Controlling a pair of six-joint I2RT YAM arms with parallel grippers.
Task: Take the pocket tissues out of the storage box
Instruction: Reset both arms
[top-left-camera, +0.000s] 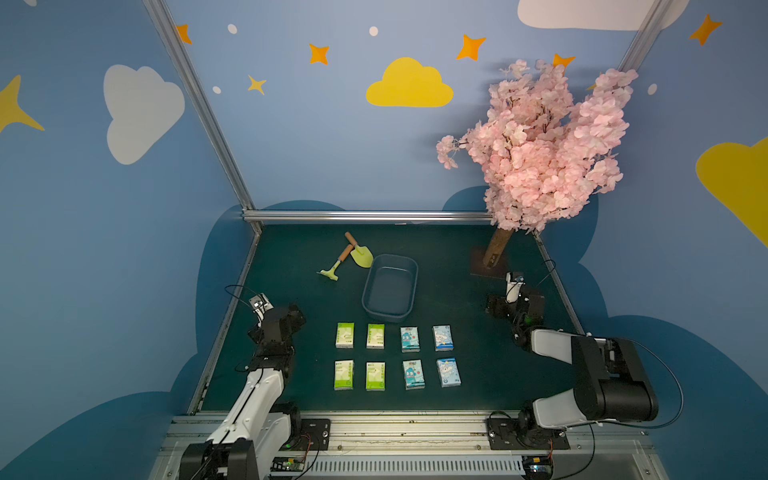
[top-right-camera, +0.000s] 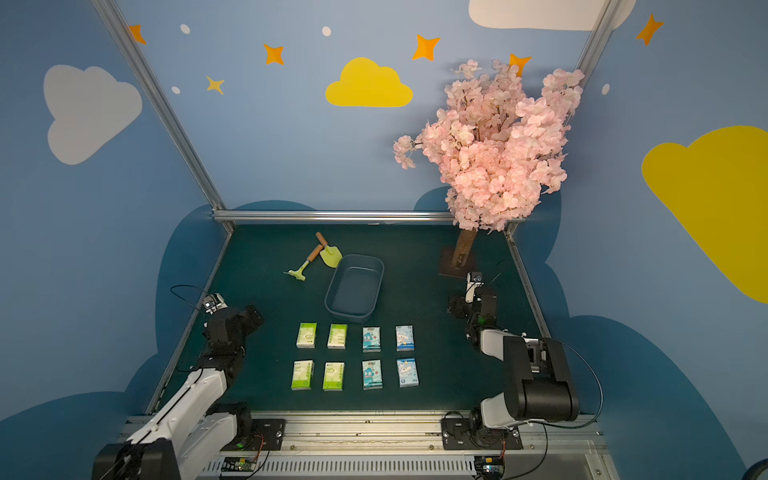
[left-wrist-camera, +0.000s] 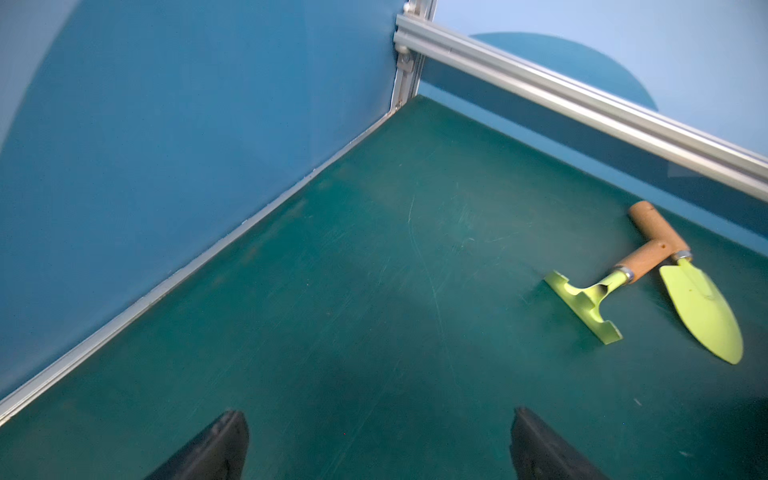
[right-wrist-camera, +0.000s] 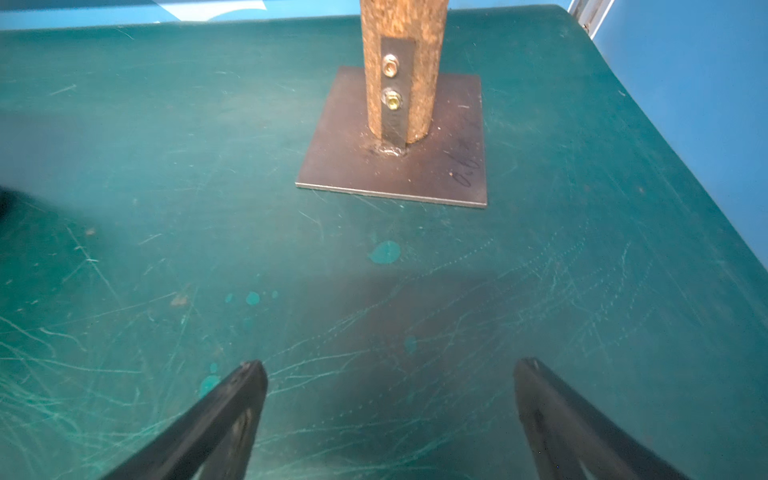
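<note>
The storage box, a dull blue tub, stands mid-table in both top views with nothing in it. Several pocket tissues lie flat on the green mat in front of it, in two rows. The green-and-white packets are on the left and the light blue cartoon ones on the right. My left gripper hovers low near the left edge, open and holding nothing, left of the packets. Beside the tree base my right gripper is open too, with only bare mat between its fingers.
A yellow-green toy shovel and rake lie just behind and left of the box. The pink tree's trunk and brown base plate stand at the back right, straight ahead of my right gripper. Aluminium rails border the mat.
</note>
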